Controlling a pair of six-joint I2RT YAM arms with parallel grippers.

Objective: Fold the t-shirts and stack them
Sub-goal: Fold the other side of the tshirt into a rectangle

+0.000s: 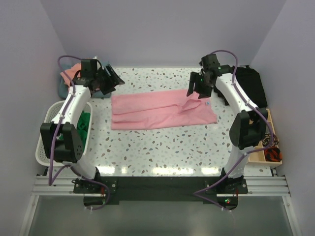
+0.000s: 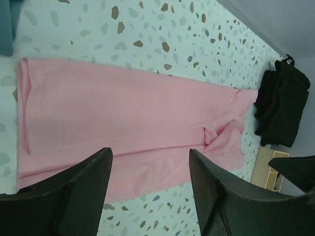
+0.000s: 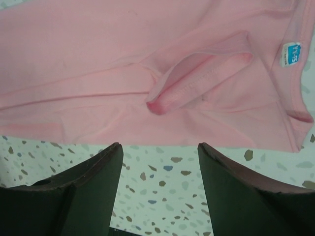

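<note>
Pink t-shirt (image 1: 157,110) folded lengthwise, flat on bench (image 1: 162,147). Left jaws spread, empty, by its hem end. Right jaws spread, empty, over collar end.

The white speckled bench (image 1: 162,147) bears a light pink cotton t-shirt (image 1: 157,110) lying flat, folded lengthwise into a long band.

I see pale lilac walls (image 1: 162,29) on three sides, speckled terrazzo table (image 1: 162,147), light glare along its near edge, white laundry basket (image 1: 42,150) left, wooden tray (image 1: 258,156) right.
</note>
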